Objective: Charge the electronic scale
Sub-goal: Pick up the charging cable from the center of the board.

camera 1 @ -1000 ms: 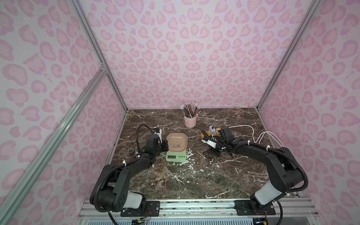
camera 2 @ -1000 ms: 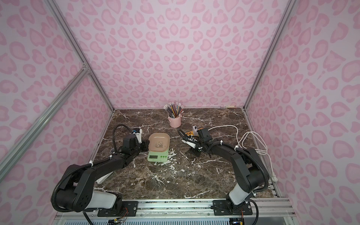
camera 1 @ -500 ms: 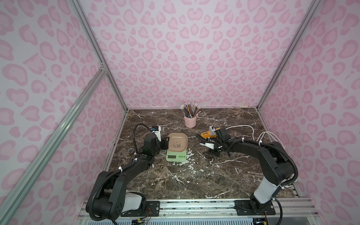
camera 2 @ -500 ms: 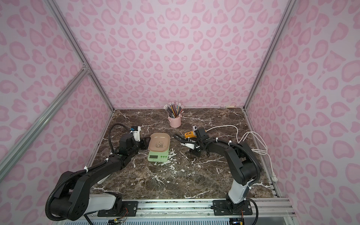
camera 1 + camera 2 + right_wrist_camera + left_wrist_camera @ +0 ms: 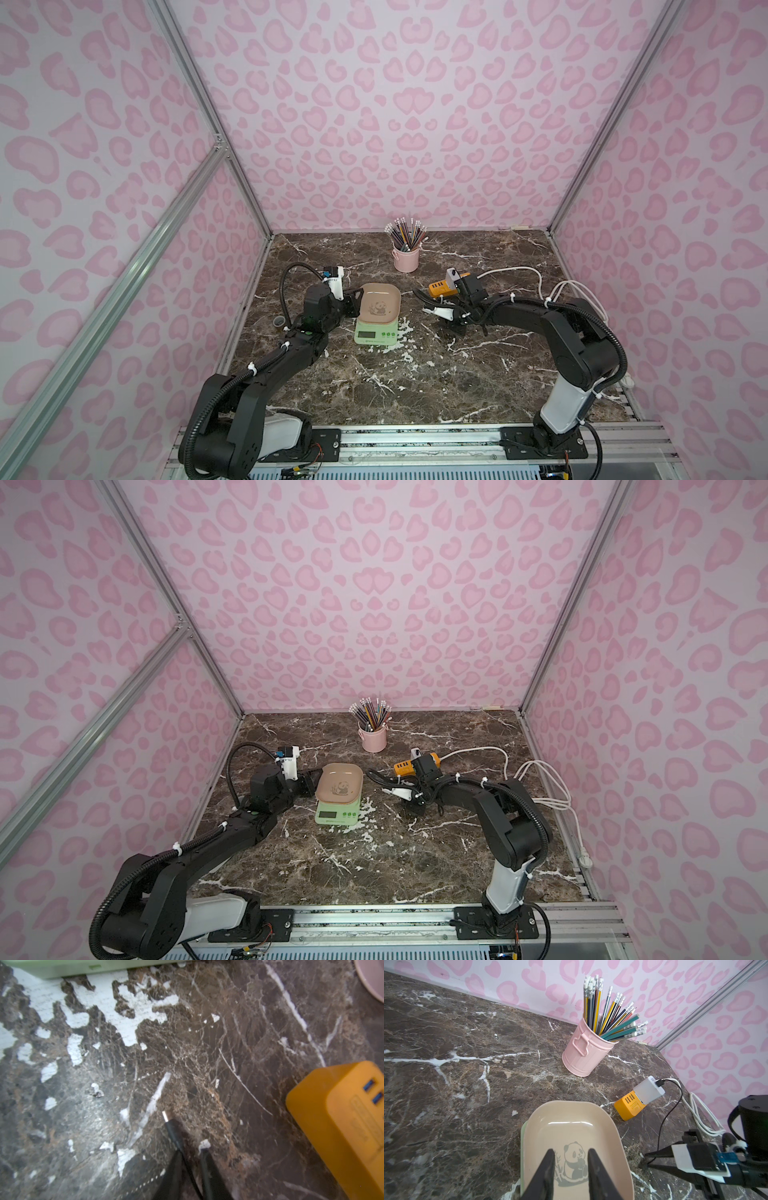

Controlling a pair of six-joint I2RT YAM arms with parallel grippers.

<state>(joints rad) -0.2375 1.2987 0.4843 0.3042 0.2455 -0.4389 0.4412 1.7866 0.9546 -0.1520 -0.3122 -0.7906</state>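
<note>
My right pincer (image 5: pixel 191 1152) is closing on the thin black charging cable (image 5: pixel 174 1129), silver plug (image 5: pixel 165 1114) leading. The mint-green plastic electronic scale (image 5: pixel 83 968) lies ahead, roughly along the plug's axis.

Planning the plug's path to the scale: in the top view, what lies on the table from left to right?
Small dark ring → left gripper → electronic scale → pink pencil cup → orange power strip → white cable.
</note>
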